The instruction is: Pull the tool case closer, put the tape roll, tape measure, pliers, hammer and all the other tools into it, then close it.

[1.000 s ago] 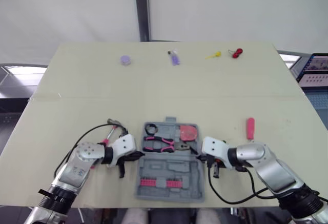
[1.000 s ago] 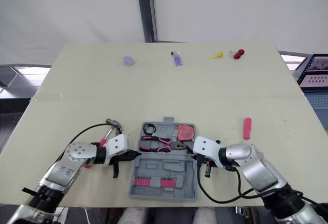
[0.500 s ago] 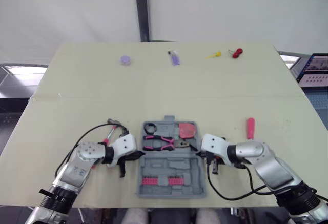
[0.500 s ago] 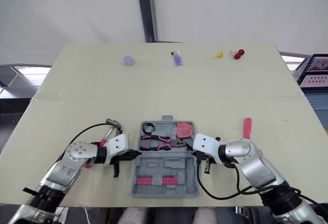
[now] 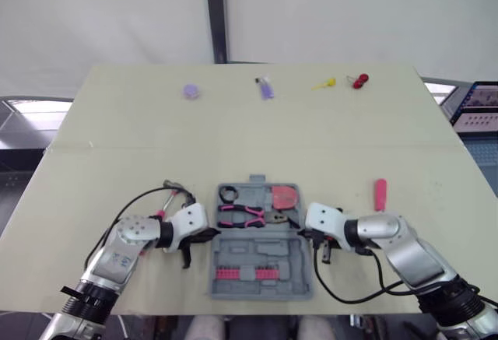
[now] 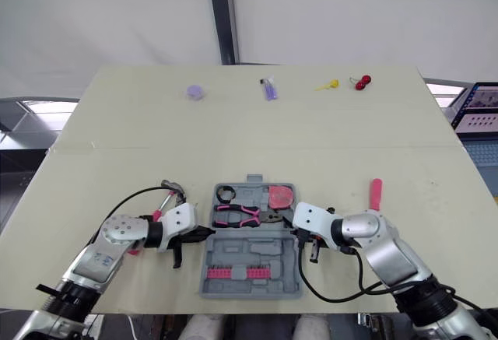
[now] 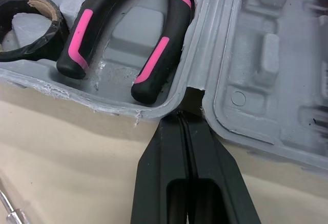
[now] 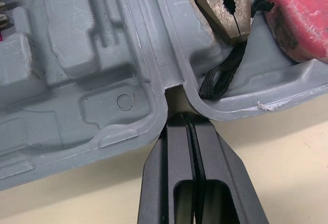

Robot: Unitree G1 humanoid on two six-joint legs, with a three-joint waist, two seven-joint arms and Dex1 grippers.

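You're in a lab-type test bay, by the look of it. A plain pale table [image 5: 233,138] stands against white backdrop panels [image 5: 109,13], split by a dark upright post [image 5: 215,13]. A lit screen [image 5: 478,106] sits just off the table's right edge. Small props are spaced along the table's far edge, among them a purple disc [image 5: 191,91] and a red piece [image 5: 359,82].

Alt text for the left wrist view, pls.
The left claw, shut, points its tips at the hinge notch between the two halves of the open grey tool case. Pink-and-black pliers and a black tape roll lie in one half.
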